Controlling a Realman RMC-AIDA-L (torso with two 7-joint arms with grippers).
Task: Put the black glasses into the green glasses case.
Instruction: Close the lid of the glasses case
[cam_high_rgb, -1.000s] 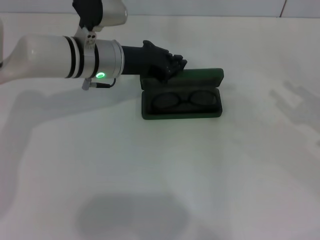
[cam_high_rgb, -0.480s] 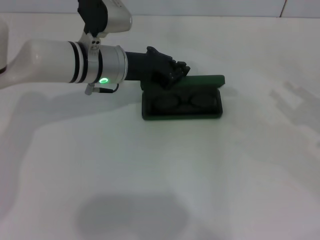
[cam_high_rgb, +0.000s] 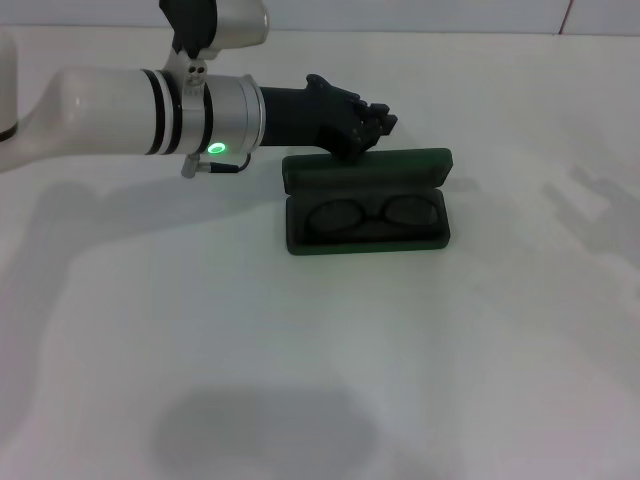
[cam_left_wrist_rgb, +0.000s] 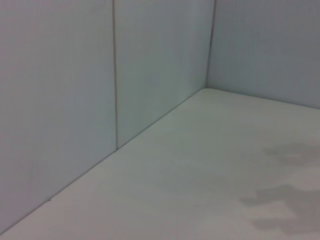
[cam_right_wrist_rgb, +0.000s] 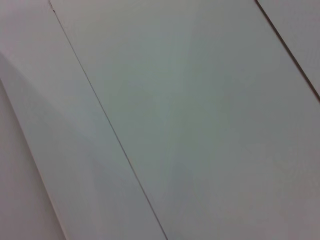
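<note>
Glasses (cam_high_rgb: 372, 213) in open case (cam_high_rgb: 366, 200): light, fragile, best held at bridge; left gripper (cam_high_rgb: 375, 122) behind lid, grip unreadable.

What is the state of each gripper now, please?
Left gripper: behind the green glasses case, holding nothing visible.
Right gripper: not in view.
</note>
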